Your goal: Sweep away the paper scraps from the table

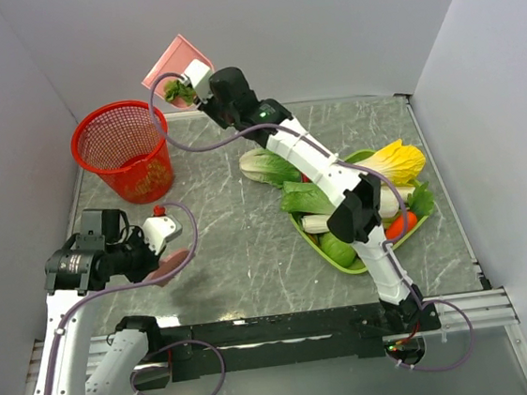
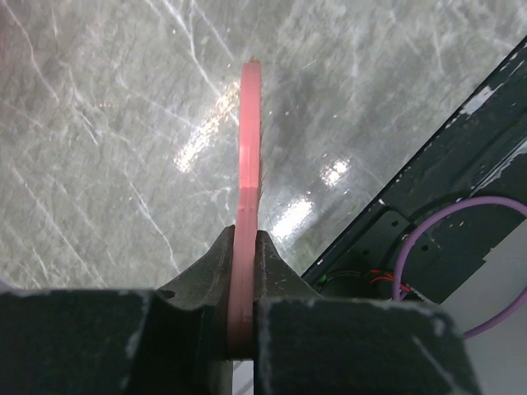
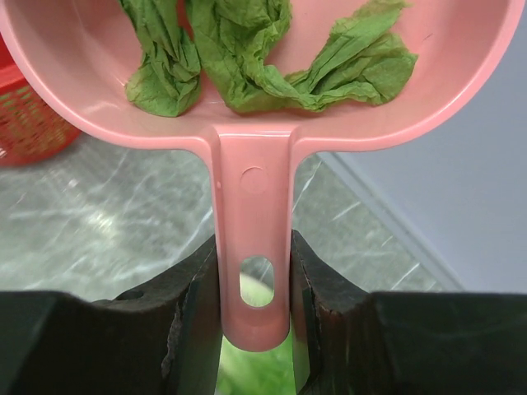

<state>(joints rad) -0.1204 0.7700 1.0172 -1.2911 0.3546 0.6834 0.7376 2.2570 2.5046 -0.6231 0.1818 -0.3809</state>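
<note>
Several scraps (image 3: 247, 74) lie in the pink pan (image 3: 74, 74), bunched at the low end by the handle (image 3: 254, 197). All the scraps I can see are there, held up high at the far side of the table (image 1: 240, 247), near the red basket (image 1: 122, 151). The right gripper (image 3: 254, 288) is clamped on the handle, a jaw on each side. The left gripper (image 2: 244, 271) is squeezed tight on a thin pink flat tool (image 2: 249, 148), held on its edge above the table near the front.

The scraps are thin, soft and crinkly, like dry leaves. I think they weigh almost nothing, so a puff of air or a quick jerk could send them flying. They bend and squash, so pinching one is hard; tipping them works better. The pan is hard, smooth plastic with a curved wall, so they should slide out when it tilts. The handle is the right place to hold. The basket is plastic mesh with small holes.
</note>
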